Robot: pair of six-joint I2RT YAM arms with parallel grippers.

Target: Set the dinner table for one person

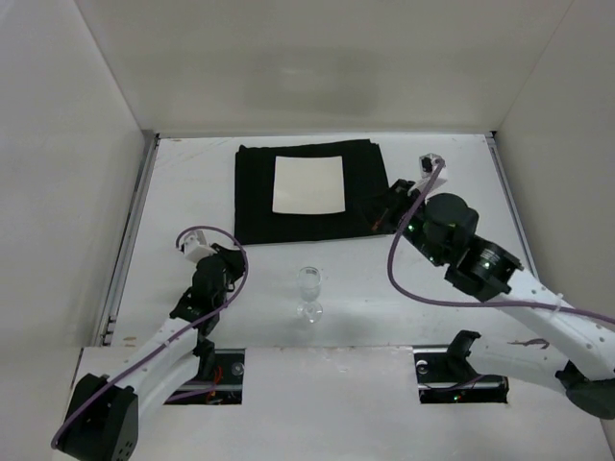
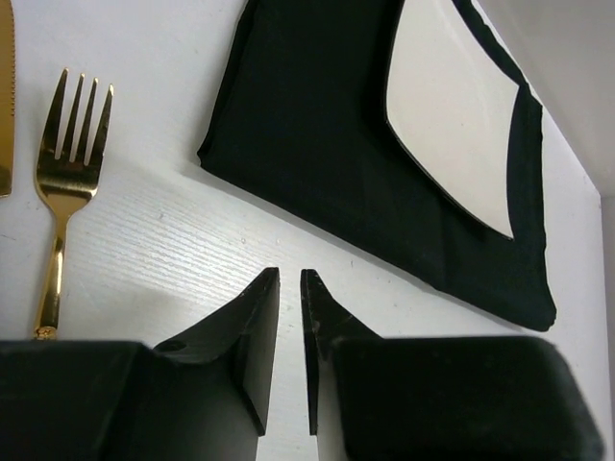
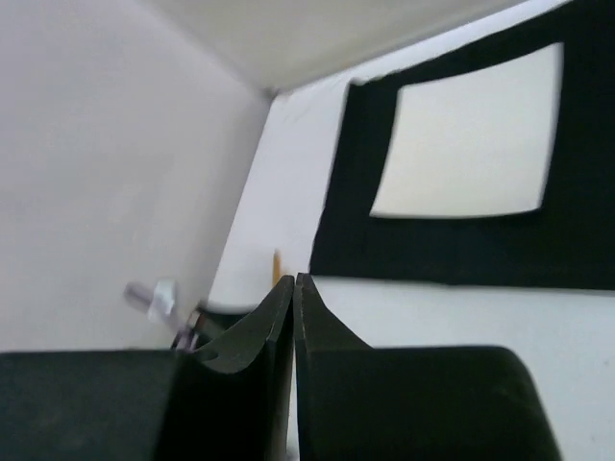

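The white dinner table (image 1: 192,182) carries a black placemat (image 1: 255,197) with a square white plate (image 1: 308,184) on it. A clear wine glass (image 1: 308,291) stands upright on the table in front of the mat. A gold fork (image 2: 65,182) lies left of the mat's near corner (image 2: 307,125), beside the edge of a gold knife (image 2: 5,96). My left gripper (image 2: 290,274) hovers low before that corner, shut to a narrow slit and holding nothing. My right gripper (image 3: 293,279) is shut and empty by the mat's near right corner (image 1: 375,223).
Plain walls enclose the table on three sides, with metal rails along the left (image 1: 130,240) and right (image 1: 507,192) edges. Purple cables loop off both wrists. A blurred gold sliver (image 3: 277,264) shows far beyond my right fingertips, near the left arm.
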